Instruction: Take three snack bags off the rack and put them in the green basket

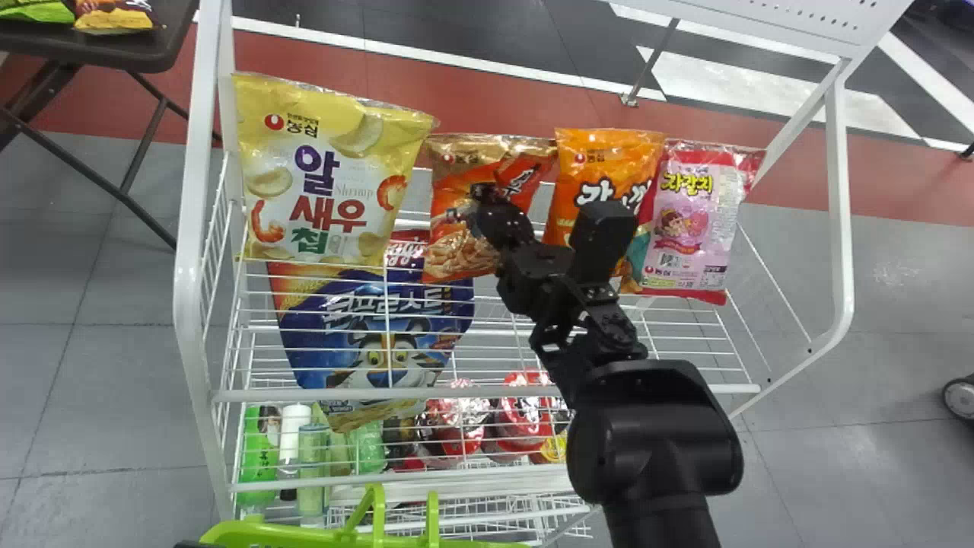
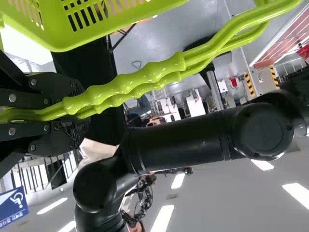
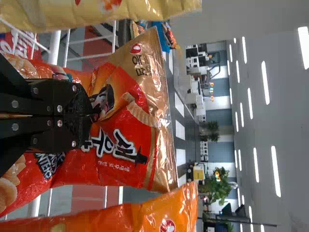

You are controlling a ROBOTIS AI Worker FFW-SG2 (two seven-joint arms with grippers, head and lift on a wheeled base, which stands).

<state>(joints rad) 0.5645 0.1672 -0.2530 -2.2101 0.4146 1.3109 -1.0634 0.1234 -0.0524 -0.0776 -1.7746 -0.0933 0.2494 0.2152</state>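
right gripper (image 1: 484,195): fingers closed on the red snack bag (image 1: 456,257), the pinched film creasing around them; the bag's gold top end extends beyond the fingertips. the bag stands on the rack (image 1: 192,297), between the yellow bag (image 1: 327,183) and the orange bag (image 1: 609,152), both near. right of these, the pink bag (image 1: 696,221); below, the blue bag (image 1: 388,327). left gripper (image 2: 63,113): clamped on the handles of the green basket (image 1: 297,534), low before the rack.

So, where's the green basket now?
The basket is at the head view's bottom edge, left of centre, by the rack; the left gripper holds its handles.
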